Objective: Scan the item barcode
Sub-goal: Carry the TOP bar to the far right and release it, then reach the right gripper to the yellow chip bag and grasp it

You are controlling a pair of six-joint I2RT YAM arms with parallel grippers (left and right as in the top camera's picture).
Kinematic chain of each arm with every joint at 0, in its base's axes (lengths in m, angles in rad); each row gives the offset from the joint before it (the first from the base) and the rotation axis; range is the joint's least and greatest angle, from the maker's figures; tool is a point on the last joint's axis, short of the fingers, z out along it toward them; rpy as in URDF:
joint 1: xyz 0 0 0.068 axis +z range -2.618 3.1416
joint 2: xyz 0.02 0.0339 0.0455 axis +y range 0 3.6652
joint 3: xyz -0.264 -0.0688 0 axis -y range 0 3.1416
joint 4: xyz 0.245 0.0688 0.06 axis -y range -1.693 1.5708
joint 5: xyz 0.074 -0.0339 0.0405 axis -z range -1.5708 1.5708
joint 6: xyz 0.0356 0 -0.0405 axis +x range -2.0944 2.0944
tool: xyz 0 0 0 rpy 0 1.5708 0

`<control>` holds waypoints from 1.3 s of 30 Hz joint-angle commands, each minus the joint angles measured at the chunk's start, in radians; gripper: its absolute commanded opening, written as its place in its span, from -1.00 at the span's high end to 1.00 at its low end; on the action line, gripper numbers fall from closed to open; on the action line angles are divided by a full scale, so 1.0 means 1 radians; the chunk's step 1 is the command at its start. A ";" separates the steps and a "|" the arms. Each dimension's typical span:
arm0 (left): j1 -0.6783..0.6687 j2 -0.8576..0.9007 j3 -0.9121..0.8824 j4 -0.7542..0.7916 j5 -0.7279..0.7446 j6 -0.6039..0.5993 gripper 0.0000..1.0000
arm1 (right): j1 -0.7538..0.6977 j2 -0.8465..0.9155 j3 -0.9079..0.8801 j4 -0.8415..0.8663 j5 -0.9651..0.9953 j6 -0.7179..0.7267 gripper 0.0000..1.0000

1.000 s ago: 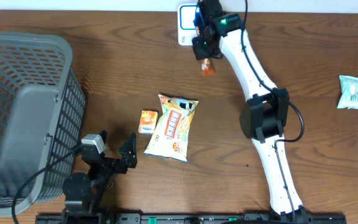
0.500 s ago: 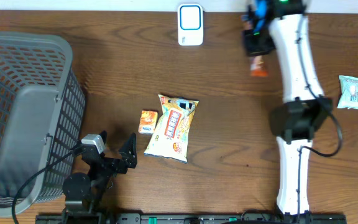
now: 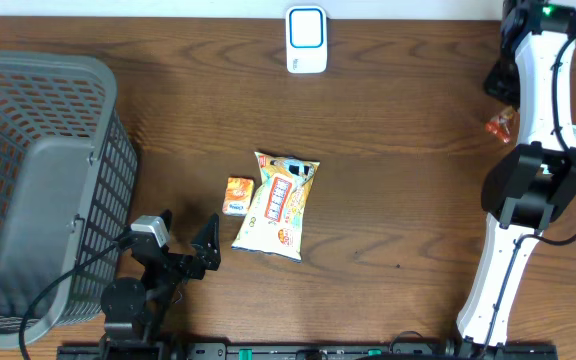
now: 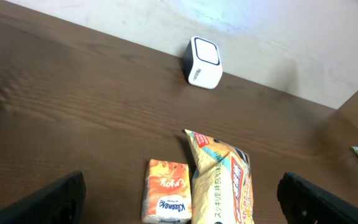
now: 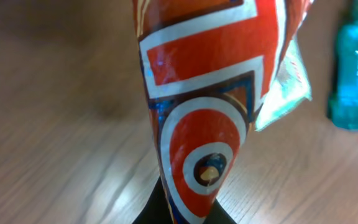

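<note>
Nearest to my base, my left tool (image 3: 188, 228) stood low over the front edge of the desk (image 3: 398, 180), and its two fingers were wide apart with nothing between them. To the left of it was the grey basket (image 3: 48, 62), which reached along that side of the desk.

A little farther, about in the middle of the desk, lay a small orange tissue pack (image 3: 237, 194) and just beside it, on its right, a yellow snack bag (image 3: 278, 205). In the left wrist view the two seemed to touch along one edge, the tissue pack (image 4: 166, 199) flat and the snack bag (image 4: 222, 180) a bit slanted.

Farther again, on the right side, my right arm stretched away from me, and my right tool (image 3: 500, 100) was clamped together on the orange-red packet (image 3: 501, 123). The packet was held in the air above the far right part of the desk. In the right wrist view the packet (image 5: 210, 106) filled most of the picture, with red, white and blue rings printed on it. I could not see any barcode on this side. Behind it, on the desk, lay a pale green packet (image 5: 288, 87) and a teal thing (image 5: 356, 74), both blurred.

Farthest, at the back edge, the white scanner (image 3: 306, 38) stood, well apart from the packet and to its left
</note>
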 commanded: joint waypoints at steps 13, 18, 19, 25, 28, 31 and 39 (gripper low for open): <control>-0.002 0.001 -0.013 -0.006 -0.006 -0.005 -0.96 | 0.056 -0.138 -0.063 -0.006 0.126 0.250 -0.98; -0.002 0.001 -0.013 -0.006 -0.006 -0.005 -0.96 | 0.162 -0.222 -0.063 -0.011 -0.024 0.250 -0.99; -0.002 0.001 -0.013 -0.006 -0.006 -0.005 -0.96 | 0.183 -0.232 -0.063 -0.011 -0.099 0.250 -0.98; -0.002 0.001 -0.013 -0.006 -0.006 -0.005 -0.96 | 0.312 -0.236 -0.066 -0.011 -0.616 0.203 -0.98; -0.002 0.001 -0.013 -0.006 -0.006 -0.005 -0.96 | 0.389 -0.235 -0.068 -0.033 -0.701 0.113 -0.99; -0.002 0.001 -0.013 -0.006 -0.006 -0.005 -0.95 | 0.476 -0.235 -0.073 -0.045 -0.703 0.113 -0.98; -0.002 0.001 -0.013 -0.006 -0.006 -0.005 -0.96 | 0.734 -0.234 -0.134 0.022 -0.551 0.135 -0.99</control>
